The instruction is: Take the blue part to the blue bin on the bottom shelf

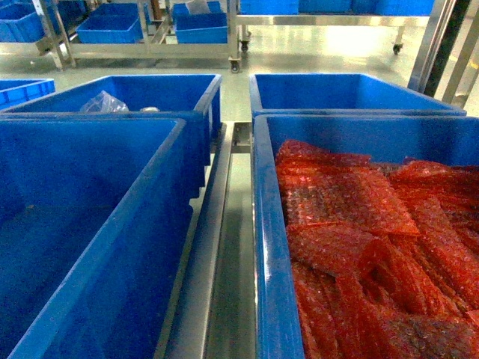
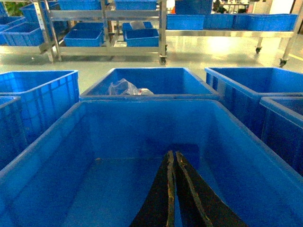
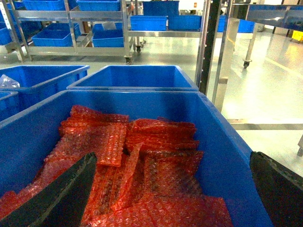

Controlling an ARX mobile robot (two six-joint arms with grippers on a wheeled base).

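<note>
Blue plastic bins all round; no blue part visible. Left gripper fingers pressed together, empty, over empty near-left bin. Right gripper spread wide above red bubble-wrap bags. Nothing picked yet; whole task remains.

No readable text, label or number shows anywhere.

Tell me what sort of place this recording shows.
Probably a warehouse or factory parts area: rows of blue bins, one holding red bubble-wrap bags, and wheeled steel racks stacked with more bins on a glossy floor.
</note>
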